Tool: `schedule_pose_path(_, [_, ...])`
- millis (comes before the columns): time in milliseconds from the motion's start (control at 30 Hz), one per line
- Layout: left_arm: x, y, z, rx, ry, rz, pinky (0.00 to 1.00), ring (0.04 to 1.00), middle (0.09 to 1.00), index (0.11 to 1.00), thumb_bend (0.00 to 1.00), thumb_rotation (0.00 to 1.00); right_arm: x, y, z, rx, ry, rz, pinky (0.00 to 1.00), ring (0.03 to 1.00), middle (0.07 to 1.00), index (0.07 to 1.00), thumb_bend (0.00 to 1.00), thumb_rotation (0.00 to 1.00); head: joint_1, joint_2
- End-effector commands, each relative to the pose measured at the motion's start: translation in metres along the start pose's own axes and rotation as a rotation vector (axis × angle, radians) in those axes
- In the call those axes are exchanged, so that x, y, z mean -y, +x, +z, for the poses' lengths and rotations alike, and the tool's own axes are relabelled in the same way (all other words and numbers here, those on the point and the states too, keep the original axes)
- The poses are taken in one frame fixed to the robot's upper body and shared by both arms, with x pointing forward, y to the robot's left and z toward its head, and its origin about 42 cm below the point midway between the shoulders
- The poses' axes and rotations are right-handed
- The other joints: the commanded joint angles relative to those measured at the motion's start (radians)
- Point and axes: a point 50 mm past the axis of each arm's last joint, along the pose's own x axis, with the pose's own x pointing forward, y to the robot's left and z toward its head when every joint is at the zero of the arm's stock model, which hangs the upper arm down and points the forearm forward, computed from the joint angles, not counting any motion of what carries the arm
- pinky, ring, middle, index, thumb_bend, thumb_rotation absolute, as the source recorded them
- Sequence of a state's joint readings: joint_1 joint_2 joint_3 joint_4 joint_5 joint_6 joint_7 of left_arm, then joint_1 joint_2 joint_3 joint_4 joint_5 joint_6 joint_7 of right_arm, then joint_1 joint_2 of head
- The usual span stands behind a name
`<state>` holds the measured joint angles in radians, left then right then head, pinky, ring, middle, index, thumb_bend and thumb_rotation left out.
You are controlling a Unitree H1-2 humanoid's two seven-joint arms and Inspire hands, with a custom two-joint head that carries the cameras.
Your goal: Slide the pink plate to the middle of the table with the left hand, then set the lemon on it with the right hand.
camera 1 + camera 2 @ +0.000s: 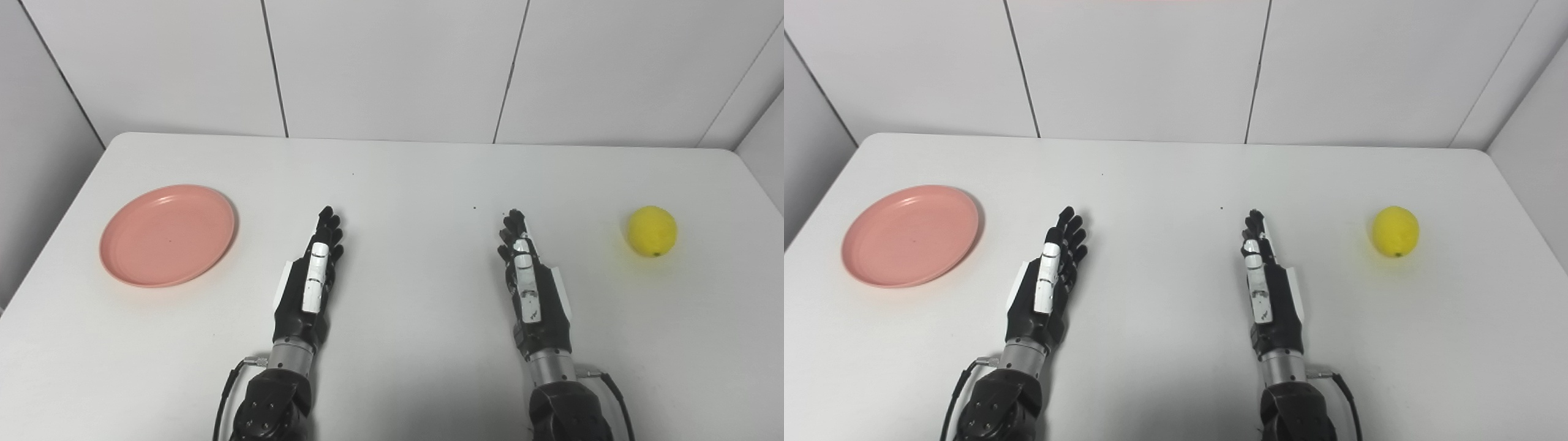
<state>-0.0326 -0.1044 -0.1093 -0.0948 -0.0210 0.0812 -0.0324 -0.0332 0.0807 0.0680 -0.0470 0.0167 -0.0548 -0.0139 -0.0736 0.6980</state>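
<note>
A pink plate (167, 234) lies flat and empty on the left side of the white table (416, 177). A yellow lemon (652, 231) sits on the right side. My left hand (311, 278) rests near the table's middle, right of the plate and apart from it, fingers straight and open, holding nothing. My right hand (530, 283) rests left of the lemon, well apart from it, fingers straight and open, holding nothing. The same things show in the right eye view: the plate (911, 236), the lemon (1395, 231), the left hand (1047, 285) and the right hand (1268, 285).
White wall panels (392, 67) stand behind the table's far edge. A grey panel stands at the left side and a white one at the right corner. Bare tabletop lies between the two hands.
</note>
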Motion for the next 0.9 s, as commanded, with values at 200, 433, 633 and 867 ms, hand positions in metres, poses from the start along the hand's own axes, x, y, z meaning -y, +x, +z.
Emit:
schedule_pose_path(200, [0.0057, 0.0035, 0.0112, 0.044, 0.086, -0.054, 1.00, 1.000, 1.000, 1.000, 0.70, 1.00, 0.0014, -0.0038, -0.0010, 0.004, 0.004, 0.003, 1.00, 0.992, 0.984, 0.980, 0.70, 1.00, 0.001, -0.002])
schedule_pose_path(433, [0.0045, 0.0029, 0.0114, 0.042, 0.096, -0.055, 1.00, 1.000, 1.000, 1.000, 0.69, 1.00, 0.0005, -0.0037, -0.0009, 0.007, 0.004, 0.007, 1.00, 0.995, 0.985, 0.979, 0.69, 1.00, 0.000, 0.001])
schedule_pose_path(633, [0.0044, 0.0034, 0.0115, 0.050, 0.096, -0.051, 1.00, 1.000, 1.000, 1.000, 0.69, 1.00, 0.0004, -0.0038, -0.0010, 0.008, 0.001, 0.006, 1.00, 0.992, 0.984, 0.980, 0.71, 1.00, 0.000, -0.001])
schedule_pose_path(867, [0.0042, 0.0037, 0.0117, 0.053, 0.077, -0.046, 1.00, 1.000, 1.000, 1.000, 0.67, 1.00, 0.0002, -0.0033, -0.0012, 0.005, 0.005, 0.005, 1.00, 0.993, 0.986, 0.982, 0.70, 1.00, 0.000, 0.000])
